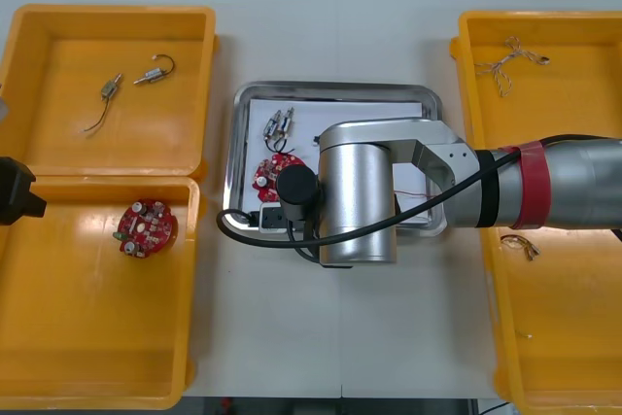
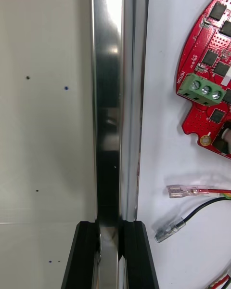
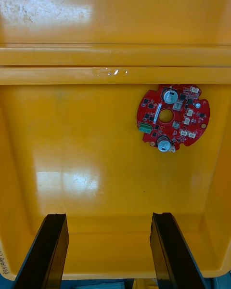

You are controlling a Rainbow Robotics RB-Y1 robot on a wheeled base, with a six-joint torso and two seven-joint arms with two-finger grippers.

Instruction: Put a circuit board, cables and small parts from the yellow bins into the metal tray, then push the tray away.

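So the metal tray (image 1: 428, 104) sits mid-tabletop (image 1: 292, 337) between the yellow bins (image 1: 97, 376). It has a shiny mirror-like rim, rounded corners and a white inside. It's a rectangle lying flat with its long axis running left-right, square to the tabletop's edges.

Inside it, toward the left end, there's a round red circuit board (image 1: 275, 174) with a green terminal block, and small metal parts (image 1: 280, 123) on the far side of it. A red cable (image 2: 202, 190) and a black cable (image 2: 202, 209) with clear-sleeved ends lie just right of the board.

The right claw (image 2: 109, 226) is clamped on the tray's rim, its fingers apart by just the rim's thickness, with the metal strip between them. The right arm covers the tray's near-middle part, and I can't tell which side of the rim it's on.

The left claw (image 3: 108, 216) hangs wide open, holding nothing, over the near-left bin, where a second board (image 3: 173, 118) lies flat on the bin floor, well apart from the fingers. The far-left bin holds two little wired parts (image 1: 112, 87), and the far-right bin holds a twisted cable (image 1: 505, 65).

The tabletop is plain and light, with dark floor past its far edge.
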